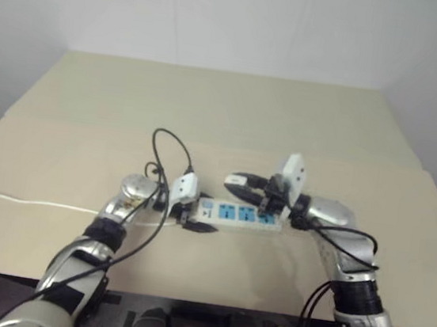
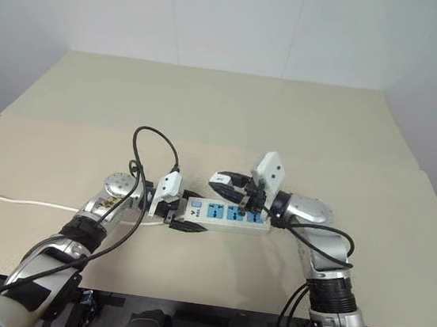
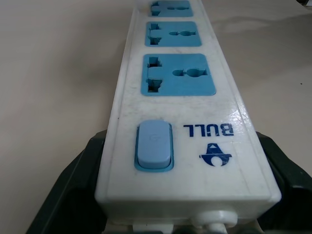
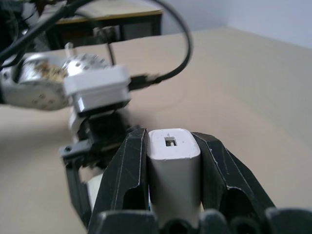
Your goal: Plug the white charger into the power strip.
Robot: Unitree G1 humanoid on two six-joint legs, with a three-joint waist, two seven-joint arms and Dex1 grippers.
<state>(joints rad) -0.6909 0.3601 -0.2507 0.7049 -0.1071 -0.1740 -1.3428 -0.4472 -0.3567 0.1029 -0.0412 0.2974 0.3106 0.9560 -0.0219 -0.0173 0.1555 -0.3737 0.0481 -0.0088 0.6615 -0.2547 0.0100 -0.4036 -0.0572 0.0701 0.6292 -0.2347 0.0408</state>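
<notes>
While the power strip [image 1: 240, 213] is lying flat on the tan table [image 1: 232, 117], the left gripper [image 3: 161, 214] is clamping its switch end, black fingers [image 3: 58, 195] pressing in on either side of the white bar just by the blue switch [image 3: 154, 145]. Running away from that gripper are three blue sockets [image 3: 178, 74], all of them open. A thin white cord [image 1: 30, 203] is trailing off behind the left arm toward the table edge. Over the far end of the strip, the right gripper [image 4: 174, 146] is hovering, its fingers squeezing the white charger [image 4: 174, 165] between them, held just above the sockets
</notes>
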